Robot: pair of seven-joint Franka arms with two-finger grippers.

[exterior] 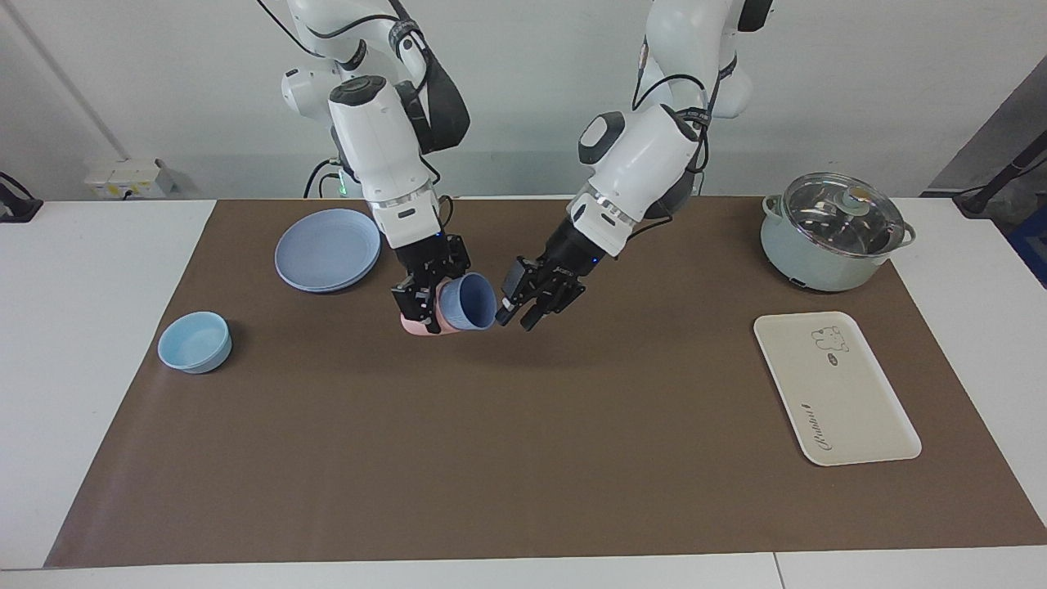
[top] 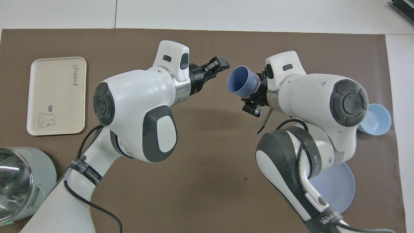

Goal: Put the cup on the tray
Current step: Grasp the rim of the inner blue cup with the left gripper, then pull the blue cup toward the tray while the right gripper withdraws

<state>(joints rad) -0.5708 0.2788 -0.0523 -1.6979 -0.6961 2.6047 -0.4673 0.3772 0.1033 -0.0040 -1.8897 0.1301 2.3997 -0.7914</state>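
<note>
The periwinkle-blue cup (exterior: pixel 468 303) sits nested in a salmon-pink tumbler (exterior: pixel 419 325), tilted on its side with its mouth toward the left arm's end of the table. My right gripper (exterior: pixel 420 298) is shut on the pink tumbler and holds both above the brown mat. The cup also shows in the overhead view (top: pixel 241 83), with a pink sliver (top: pixel 257 84) at its base. My left gripper (exterior: pixel 523 313) is open and empty, a short gap from the cup's mouth; it also shows in the overhead view (top: pixel 219 65). The cream tray (exterior: pixel 834 389) lies flat toward the left arm's end (top: pixel 58 95).
A round blue plate (exterior: pixel 327 249) and a low light-blue bowl (exterior: pixel 195 342) lie toward the right arm's end. A pale green pot with a glass lid (exterior: pixel 834 233) stands nearer to the robots than the tray.
</note>
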